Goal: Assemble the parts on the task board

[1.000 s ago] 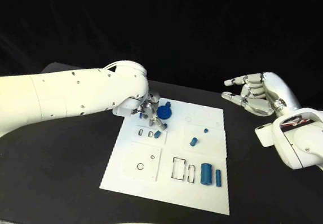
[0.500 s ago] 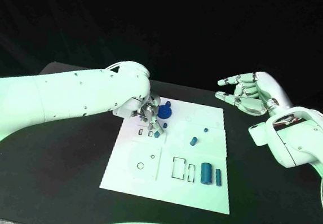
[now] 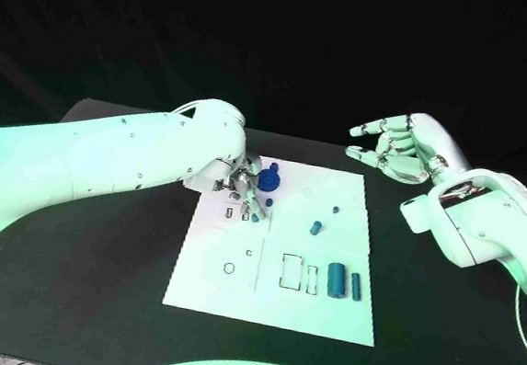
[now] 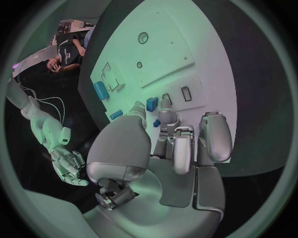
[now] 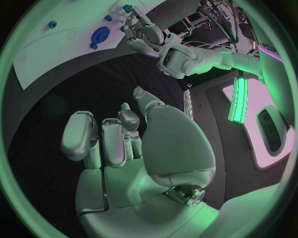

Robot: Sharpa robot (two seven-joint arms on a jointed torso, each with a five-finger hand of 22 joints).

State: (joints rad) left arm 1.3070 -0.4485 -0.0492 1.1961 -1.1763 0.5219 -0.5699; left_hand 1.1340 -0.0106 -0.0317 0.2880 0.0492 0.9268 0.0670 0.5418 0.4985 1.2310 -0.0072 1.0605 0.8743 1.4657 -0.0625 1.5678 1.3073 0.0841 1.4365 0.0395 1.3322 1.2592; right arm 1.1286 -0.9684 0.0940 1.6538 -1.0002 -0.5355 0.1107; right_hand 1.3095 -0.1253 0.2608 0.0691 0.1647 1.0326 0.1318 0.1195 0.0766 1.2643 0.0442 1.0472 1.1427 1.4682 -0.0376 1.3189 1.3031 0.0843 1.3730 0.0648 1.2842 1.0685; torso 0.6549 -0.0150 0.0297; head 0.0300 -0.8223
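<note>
The white task board [image 3: 272, 288] lies in the middle of the black table. My left hand [image 3: 247, 184] hovers over the board's far left part, above two small rectangular slots [image 3: 235, 214]. In the left wrist view a small blue part [image 4: 152, 104] lies on the board between thumb and a fingertip [image 4: 166, 103]. A round blue part [image 3: 270, 182] stands just beyond that hand. My right hand [image 3: 401, 147] is raised past the board's far right corner, fingers apart and half curled, holding nothing.
Two small blue parts [image 3: 337, 212] [image 3: 317, 229] sit mid-board. Two blue cylinders [image 3: 336, 281] [image 3: 357, 286] lie next to outlined rectangles [image 3: 292, 272] on the near right. Small round holes [image 3: 228, 268] mark the near left. Black table surrounds the board.
My right hand has drifted a little leftward and farther from me. My left hand stays over the slots with the small blue part still lying on the board.
</note>
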